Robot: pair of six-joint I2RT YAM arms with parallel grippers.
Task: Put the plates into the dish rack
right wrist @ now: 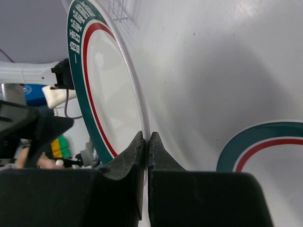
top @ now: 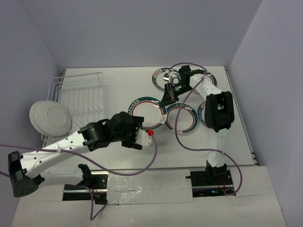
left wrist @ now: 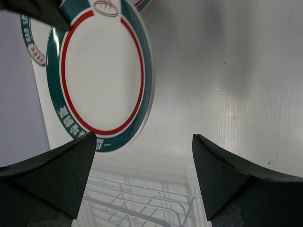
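Note:
My right gripper (right wrist: 146, 139) is shut on the rim of a teal-rimmed plate (right wrist: 109, 90) and holds it tilted up on edge. In the top view this plate (top: 148, 113) is at the table's middle, with the right gripper (top: 168, 98) at its far right edge. My left gripper (top: 137, 131) is open and empty just near of that plate; in its wrist view the plate (left wrist: 102, 71) lies ahead of the open left gripper (left wrist: 143, 142). The white wire dish rack (top: 80, 99) stands at the far left. A plain white plate (top: 50, 118) leans at the rack's near left end.
Four more teal-rimmed plates lie flat: one beside the held plate (top: 182, 119), one at the back (top: 162, 78), two partly under the right arm (top: 208, 80). Walls close in the left, back and right. A purple cable loops over the right-hand plates.

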